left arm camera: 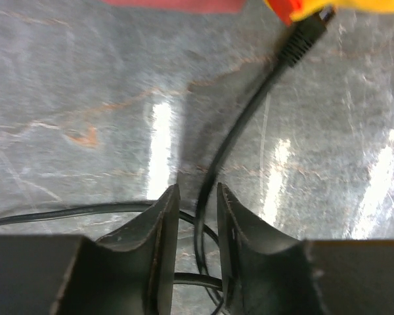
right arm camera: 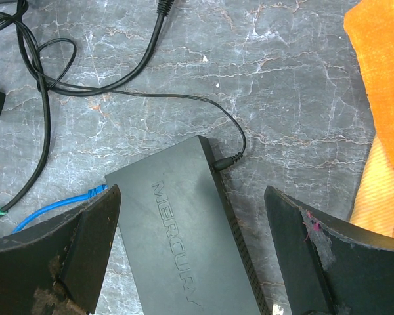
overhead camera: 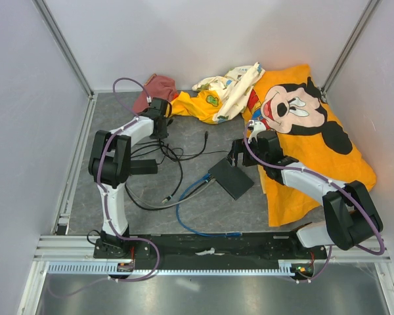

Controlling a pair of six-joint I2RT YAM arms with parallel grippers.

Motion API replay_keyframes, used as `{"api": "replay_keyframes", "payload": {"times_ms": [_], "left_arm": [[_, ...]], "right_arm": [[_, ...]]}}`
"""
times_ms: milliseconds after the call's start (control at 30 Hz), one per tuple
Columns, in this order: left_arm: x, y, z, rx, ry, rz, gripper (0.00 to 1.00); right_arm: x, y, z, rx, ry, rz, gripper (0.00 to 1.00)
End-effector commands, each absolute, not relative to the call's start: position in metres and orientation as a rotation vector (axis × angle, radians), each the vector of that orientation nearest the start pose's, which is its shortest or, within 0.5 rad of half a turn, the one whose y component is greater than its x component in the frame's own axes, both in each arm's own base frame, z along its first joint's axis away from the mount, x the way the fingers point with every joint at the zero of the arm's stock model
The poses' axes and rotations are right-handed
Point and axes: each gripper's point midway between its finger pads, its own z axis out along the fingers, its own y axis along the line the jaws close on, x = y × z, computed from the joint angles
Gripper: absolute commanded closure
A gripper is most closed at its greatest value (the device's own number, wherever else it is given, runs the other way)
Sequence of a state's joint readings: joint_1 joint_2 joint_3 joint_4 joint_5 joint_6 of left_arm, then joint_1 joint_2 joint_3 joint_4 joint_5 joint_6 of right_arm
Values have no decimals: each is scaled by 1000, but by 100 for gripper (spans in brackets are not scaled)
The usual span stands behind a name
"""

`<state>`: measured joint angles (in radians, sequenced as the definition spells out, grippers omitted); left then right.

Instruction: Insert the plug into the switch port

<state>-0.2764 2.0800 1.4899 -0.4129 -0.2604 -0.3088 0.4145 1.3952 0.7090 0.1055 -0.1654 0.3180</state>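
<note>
Grey marbled tabletop (overhead camera: 249, 213) between pale walls (overhead camera: 184, 39) bears switch (overhead camera: 233, 178), orange cloth (overhead camera: 315, 157).

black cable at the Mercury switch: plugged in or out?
In. The right wrist view shows the black cable's connector seated in the side of the switch, with the cable curving away.

The switch (right arm camera: 184, 256) runs off the bottom edge.

Left end effector (left arm camera: 198, 191): jaws narrowly parted, pointing down. Right end effector (right arm camera: 192, 197): jaws spread wide, pointing more sideways than down.
</note>
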Motion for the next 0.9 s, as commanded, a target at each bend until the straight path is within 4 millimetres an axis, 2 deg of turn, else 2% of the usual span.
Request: {"api": "replay_keyframes", "payload": {"times_ms": [0, 33, 67, 133, 200, 267, 300, 367, 400, 467, 567, 667, 733, 867], "left_arm": [[481, -112, 29, -114, 2528, 45, 71], [481, -111, 28, -111, 2531, 44, 75], [482, -111, 30, -107, 2527, 43, 86], [482, -107, 40, -104, 2508, 69, 98], [485, -97, 75, -101, 2436, 120, 98], [485, -74, 109, -107, 2359, 260, 98], [483, -65, 148, -123, 2276, 292, 98], [479, -38, 197, -126, 2163, 454, 98], [473, -29, 232, -139, 2093, 484, 98], [466, -11, 280, -133, 1999, 594, 98], [454, 1, 340, -114, 1894, 652, 98], [437, 8, 383, -113, 1816, 691, 98], [430, 14, 406, -112, 1762, 725, 98], [411, 23, 437, -138, 1688, 759, 98]], "right_arm": [[339, 198, 112, -227, 2135, 623, 2], [340, 197, 112, -223, 2135, 621, 2], [339, 198, 112, -225, 2135, 622, 2], [339, 198, 112, -227, 2135, 625, 2], [338, 199, 112, -230, 2134, 628, 2], [338, 198, 114, -230, 2130, 629, 2], [338, 198, 115, -229, 2126, 630, 2], [337, 199, 115, -232, 2125, 639, 2], [337, 200, 116, -231, 2123, 645, 2], [337, 201, 118, -231, 2119, 652, 2], [335, 200, 120, -230, 2111, 655, 2], [333, 200, 125, -231, 2103, 665, 2], [331, 201, 127, -232, 2102, 671, 2], [326, 203, 132, -242, 2095, 696, 2]]}}
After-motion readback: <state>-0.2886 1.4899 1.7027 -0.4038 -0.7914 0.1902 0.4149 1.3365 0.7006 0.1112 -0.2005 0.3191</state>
